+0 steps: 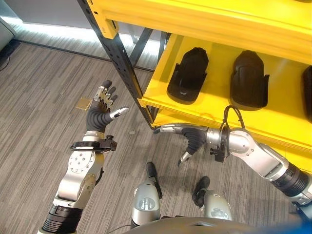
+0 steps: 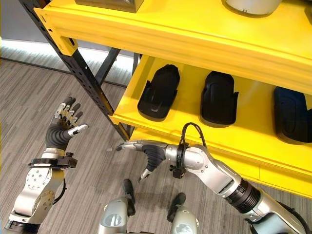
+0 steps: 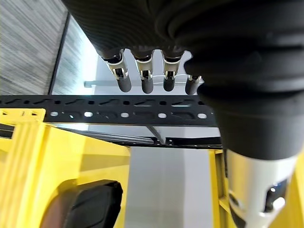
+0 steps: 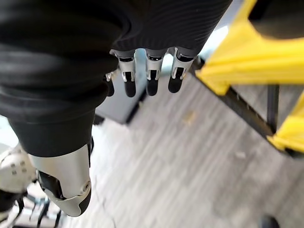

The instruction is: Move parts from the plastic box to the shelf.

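From the head camera I am looking down on grey, wood-grain plank floor (image 1: 39,97), with a pale bright strip (image 1: 48,29) running along the foot of the far wall. A yellow shelf (image 2: 161,39) on a black perforated upright (image 1: 122,63) stands to the front and right, its front corner reaching toward the middle of the view.

On the shelf's lower board I count two dark moulded parts lying side by side, a left part (image 1: 188,75) and a middle part (image 1: 249,80), both set back from the front lip and apart from each other. A third dark part (image 2: 291,114) sits further right, partly cut by the frame edge. A pale rounded thing (image 2: 251,6) and a darker block (image 2: 109,4) rest on the top board (too cropped to say more).

My left hand (image 1: 100,114) is raised over bare floor, left of the black upright, fingers straight and spread, holding nothing. A small tan scrap (image 1: 84,103) lies on the floor just behind it.

My right hand (image 2: 148,151) hangs below the shelf's front edge, fingers stretched out toward the left and thumb pointing down, also empty; its wrist camera shows relaxed fingers over floor.
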